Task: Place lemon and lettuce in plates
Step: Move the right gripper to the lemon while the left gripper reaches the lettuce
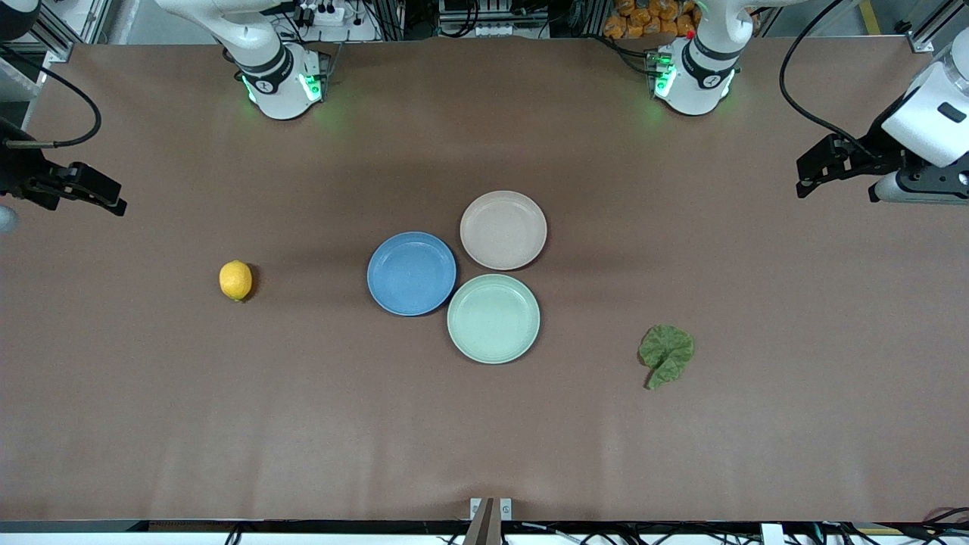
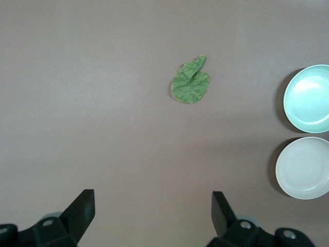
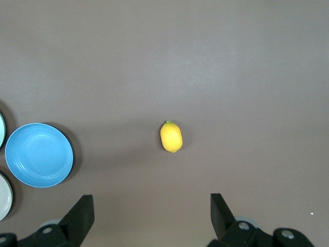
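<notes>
Both the left claw (image 2: 149, 216) and right claw (image 3: 149, 216) hang wide open and empty at opposite tabletop ends. The lemon (image 1: 235, 280) lies toward the right arm's edge, the lettuce (image 1: 666, 354) toward the left arm's. Each should probably descend centred, straddling its item, before carrying it to the blue plate (image 1: 411, 273) or beige plate (image 1: 503, 229).

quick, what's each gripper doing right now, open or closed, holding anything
Left gripper: open, holding nothing, up over the table at the left arm's end.
Right gripper: open, holding nothing, up over the table at the right arm's end.
</notes>
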Motion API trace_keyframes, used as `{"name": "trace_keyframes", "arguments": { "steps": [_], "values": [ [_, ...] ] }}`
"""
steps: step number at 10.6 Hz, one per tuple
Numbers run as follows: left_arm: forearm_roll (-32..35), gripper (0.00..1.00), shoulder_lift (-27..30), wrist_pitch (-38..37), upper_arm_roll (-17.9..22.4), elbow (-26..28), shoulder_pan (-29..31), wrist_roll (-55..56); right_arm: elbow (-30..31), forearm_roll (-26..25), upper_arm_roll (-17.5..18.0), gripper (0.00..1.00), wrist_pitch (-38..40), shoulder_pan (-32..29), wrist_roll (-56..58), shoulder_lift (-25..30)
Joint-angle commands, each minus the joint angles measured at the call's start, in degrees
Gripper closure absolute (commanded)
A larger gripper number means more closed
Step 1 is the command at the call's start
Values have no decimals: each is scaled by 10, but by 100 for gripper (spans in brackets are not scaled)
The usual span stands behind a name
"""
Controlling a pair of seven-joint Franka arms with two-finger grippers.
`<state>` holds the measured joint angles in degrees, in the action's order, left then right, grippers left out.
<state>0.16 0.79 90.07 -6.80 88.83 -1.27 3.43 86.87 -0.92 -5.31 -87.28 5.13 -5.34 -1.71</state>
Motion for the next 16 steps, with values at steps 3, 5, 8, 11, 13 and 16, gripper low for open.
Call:
{"name": "trace_keyframes", "arguments": {
  "steps": [3, 5, 8, 11, 13, 16],
  "values": [
    [5, 0, -12, -9, -1, -13, -1, -1, 8, 5, 1, 0, 1, -2, -3, 7],
    [5, 0, -25, -9, -2, -13, -2, -1, 8, 5, 0, 0, 0, -2, -2, 8],
    [5, 0, -59, 24, -3, -14, -12, 0, 14, 5, -1, 0, -4, -4, 2, 7],
    [8, 0, -105, 62, -3, -14, -15, -4, 55, 6, -3, 0, -45, -7, 4, 8],
    [20, 0, -131, 82, -2, -14, -35, -2, 91, 9, -4, 0, -74, -12, 6, 8],
    [25, 0, -197, 150, -3, -9, -37, -4, 162, 9, -6, 0, -151, -14, 26, 9]
  ]
}}
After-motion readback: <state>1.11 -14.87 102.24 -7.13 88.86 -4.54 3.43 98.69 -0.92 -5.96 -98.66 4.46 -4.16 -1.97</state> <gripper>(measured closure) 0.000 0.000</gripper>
